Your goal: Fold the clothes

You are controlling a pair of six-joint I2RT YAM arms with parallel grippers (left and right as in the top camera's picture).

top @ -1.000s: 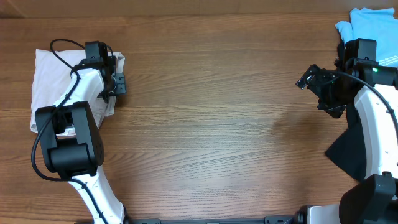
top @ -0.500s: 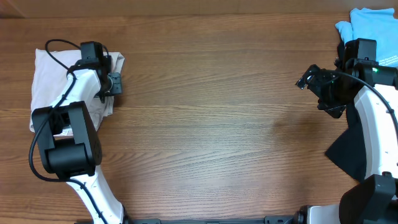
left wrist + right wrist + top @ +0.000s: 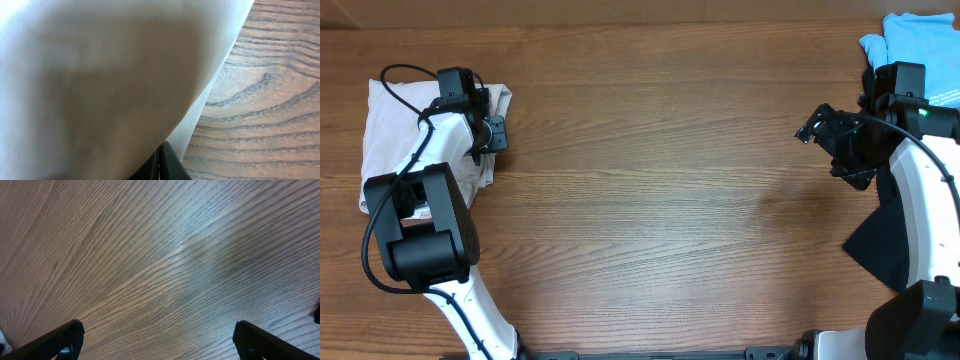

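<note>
Khaki cotton shorts (image 3: 390, 140) lie folded flat at the left end of the brown wooden counter (image 3: 650, 200), partly under my left arm. My left fingers (image 3: 492, 132) are clenched on the shorts' right-hand edge. From my left wrist the finely ribbed pale fabric fills nearly the whole view, with a strip of wood grain beside it. My right fingers (image 3: 815, 125) are released, spread wide above bare wood, well apart from the shorts. Near that arm lie a light blue garment (image 3: 920, 35) and a black cloth (image 3: 870, 250).
</note>
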